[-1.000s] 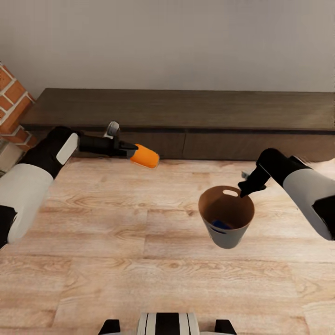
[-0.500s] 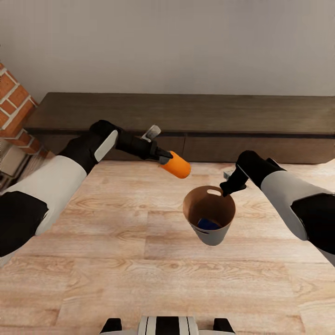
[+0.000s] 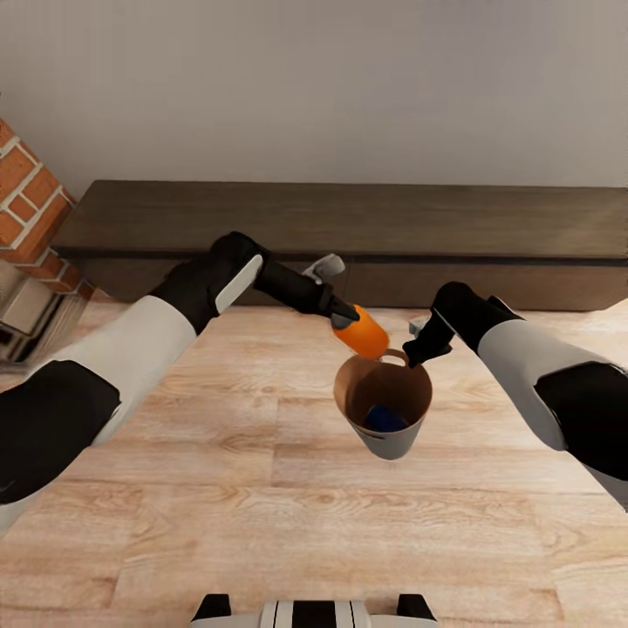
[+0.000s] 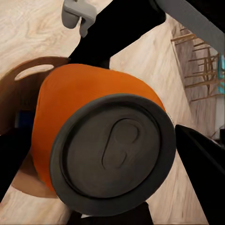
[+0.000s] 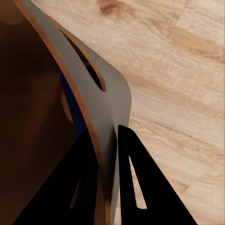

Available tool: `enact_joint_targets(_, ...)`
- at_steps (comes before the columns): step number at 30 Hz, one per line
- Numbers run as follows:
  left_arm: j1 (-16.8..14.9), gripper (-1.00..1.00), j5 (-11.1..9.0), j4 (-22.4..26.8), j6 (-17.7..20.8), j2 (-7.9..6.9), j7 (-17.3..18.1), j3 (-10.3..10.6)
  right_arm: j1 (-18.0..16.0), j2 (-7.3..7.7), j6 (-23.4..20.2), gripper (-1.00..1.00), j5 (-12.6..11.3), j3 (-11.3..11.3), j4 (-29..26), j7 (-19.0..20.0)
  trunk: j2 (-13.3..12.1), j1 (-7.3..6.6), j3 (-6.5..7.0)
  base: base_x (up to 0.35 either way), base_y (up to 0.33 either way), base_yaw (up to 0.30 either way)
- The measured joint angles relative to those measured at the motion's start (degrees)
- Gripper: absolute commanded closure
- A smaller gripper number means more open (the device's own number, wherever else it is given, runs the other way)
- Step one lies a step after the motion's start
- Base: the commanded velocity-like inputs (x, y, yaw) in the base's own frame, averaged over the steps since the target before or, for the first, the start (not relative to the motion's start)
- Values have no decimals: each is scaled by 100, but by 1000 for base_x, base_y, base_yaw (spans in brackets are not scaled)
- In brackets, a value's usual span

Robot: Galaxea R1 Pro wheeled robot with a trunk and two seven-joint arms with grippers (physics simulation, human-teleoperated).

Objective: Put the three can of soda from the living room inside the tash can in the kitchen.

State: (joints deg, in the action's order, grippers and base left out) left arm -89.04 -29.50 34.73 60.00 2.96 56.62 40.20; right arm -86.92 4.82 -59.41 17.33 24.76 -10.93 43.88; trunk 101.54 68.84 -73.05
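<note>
The left gripper (image 3: 349,319) is closed around an orange soda can (image 3: 362,336), tilted just above the rim of the trash can (image 3: 394,444). The right gripper (image 3: 415,351) pinches this rim beside the slot handle, holding the bin above the wood floor (image 3: 218,488). A blue can (image 3: 384,419) lies inside.

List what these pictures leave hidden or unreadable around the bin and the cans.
- Blue can: mostly hidden by the trash can wall, head view.
- Third can: whether it lies in the bin cannot be told.
- Orange can: its label, hidden behind its grey top, left wrist view.
- Right hand: finger bases cut off by the picture edge.
</note>
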Motion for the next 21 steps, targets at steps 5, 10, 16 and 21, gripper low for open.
enact_joint_targets(5,9,100,13,4,0,162,-28,124,-1,-139,-40,100,-121,-136,-1,-161,-200,-110,90,0,0,0)
enact_joint_targets(10,83,100,24,143,0,164,-61,427,1,-177,-1,100,9,-189,0,-224,-282,-154,126,0,0,0)
enact_joint_targets(16,176,100,244,183,0,158,-76,612,0,-186,-23,100,-58,-250,-1,-231,-282,-154,126,0,0,0)
enact_joint_targets(21,413,100,524,188,0,189,-147,657,0,-195,-5,100,-4,-232,-10,-239,-282,-154,126,0,0,0)
